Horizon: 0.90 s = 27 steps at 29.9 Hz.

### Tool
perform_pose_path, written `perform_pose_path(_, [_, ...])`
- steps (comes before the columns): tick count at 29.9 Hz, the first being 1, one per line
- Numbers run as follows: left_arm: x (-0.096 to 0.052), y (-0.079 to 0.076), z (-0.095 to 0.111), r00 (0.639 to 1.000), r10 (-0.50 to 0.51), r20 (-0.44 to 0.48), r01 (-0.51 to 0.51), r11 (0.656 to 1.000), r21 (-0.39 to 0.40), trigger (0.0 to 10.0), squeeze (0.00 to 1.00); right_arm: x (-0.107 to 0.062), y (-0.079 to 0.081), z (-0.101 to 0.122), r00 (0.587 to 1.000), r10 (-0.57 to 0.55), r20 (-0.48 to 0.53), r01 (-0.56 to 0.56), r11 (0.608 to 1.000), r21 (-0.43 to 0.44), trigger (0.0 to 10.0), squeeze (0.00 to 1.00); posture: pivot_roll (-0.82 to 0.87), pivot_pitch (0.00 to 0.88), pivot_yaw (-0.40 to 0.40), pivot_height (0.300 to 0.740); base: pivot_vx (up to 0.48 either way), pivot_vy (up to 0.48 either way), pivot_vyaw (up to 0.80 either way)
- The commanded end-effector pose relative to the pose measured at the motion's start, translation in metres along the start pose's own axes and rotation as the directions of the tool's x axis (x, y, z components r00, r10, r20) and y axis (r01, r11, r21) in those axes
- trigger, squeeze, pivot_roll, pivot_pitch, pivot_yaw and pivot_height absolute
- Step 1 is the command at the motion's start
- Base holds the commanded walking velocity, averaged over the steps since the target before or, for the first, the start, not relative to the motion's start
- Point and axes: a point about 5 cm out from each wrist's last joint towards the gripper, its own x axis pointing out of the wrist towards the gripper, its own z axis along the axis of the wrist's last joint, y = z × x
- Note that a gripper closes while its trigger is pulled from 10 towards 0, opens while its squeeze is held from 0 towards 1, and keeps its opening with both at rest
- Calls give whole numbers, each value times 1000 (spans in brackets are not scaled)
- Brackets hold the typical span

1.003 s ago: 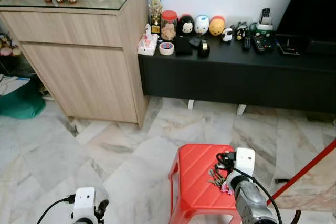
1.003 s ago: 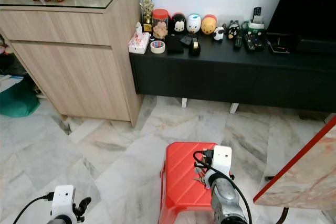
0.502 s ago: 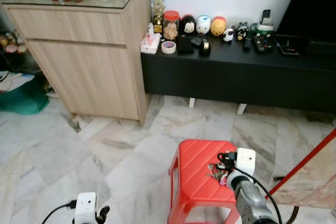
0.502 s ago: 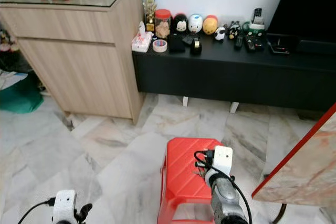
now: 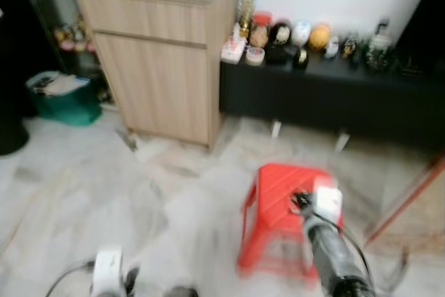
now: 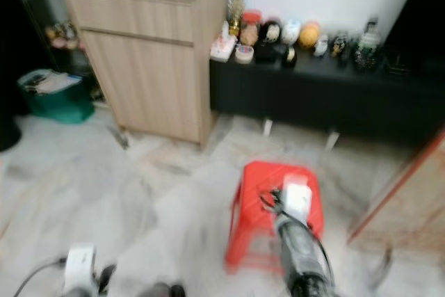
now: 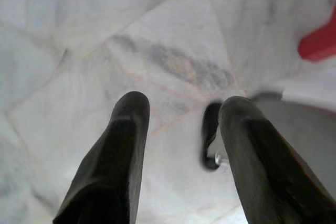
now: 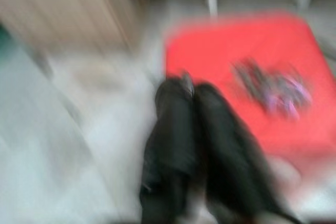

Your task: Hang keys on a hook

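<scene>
Keys (image 8: 273, 90) lie in a loose bunch on the seat of a red plastic stool (image 5: 278, 199), which stands on the marble floor (image 5: 104, 193) in front of a black low cabinet (image 5: 334, 95) and beside a wooden sideboard (image 5: 160, 67). The head views are blurred, so the robot appears to be moving.

The right tool (image 8: 191, 90) hangs over the stool's edge, beside the keys but not touching them, its 2 black fingers pressed together and gripping nothing. The left tool (image 7: 181, 124) hangs low over the bare floor with its 2 fingers spread apart and nothing between them.

The step in hand is judged to be the pickup, since the keys are not yet grasped. No hook can be made out in these blurred pictures.

To do it well, the robot should first stand steady so the views sharpen. The right tool should then spread its fingers, move across above the bunch and come down over the ring, not a single loose key. A firm pinch on the ring would keep the bunch from sliding off the smooth seat.
</scene>
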Motion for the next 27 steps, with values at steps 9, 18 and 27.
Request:
perform_pose_path(9, [11,-4,59,975,-49,216,42,998,39,10000,0,11,11,32,995,49,82,-49,999,3,10000,0,45,0,-23,740,-57,0,0])
perform_pose_path(18, [7,-24,136,833,-207,514,157,978,140,10000,0,19,25,63,974,193,121,-187,981,-61,10000,0,50,0,-25,740,0,0,0])
perform_pose_path(27, [-23,-52,199,605,-418,678,283,909,308,10000,0,18,59,98,859,495,133,-476,866,-153,10000,0,46,0,-35,740,0,0,0])
